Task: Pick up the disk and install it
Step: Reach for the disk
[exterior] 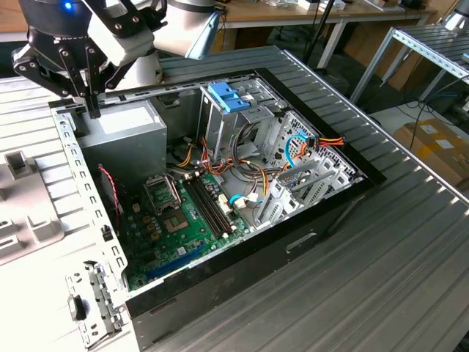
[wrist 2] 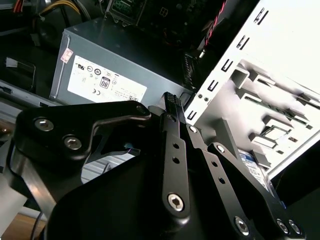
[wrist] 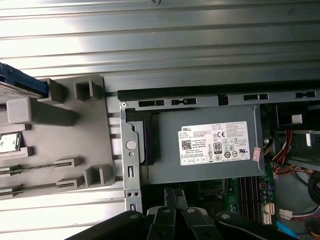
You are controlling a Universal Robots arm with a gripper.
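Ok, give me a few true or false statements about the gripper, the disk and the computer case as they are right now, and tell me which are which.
1. The gripper is holding the disk. False: its fingers are shut on nothing, and in the first wrist view the disk lies off to the side at the grey holder.
2. The gripper hangs near the power supply. True.
3. The computer case has its side panel on. False: it lies open, with the green motherboard showing.
4. The case lies on a ribbed metal table. True.
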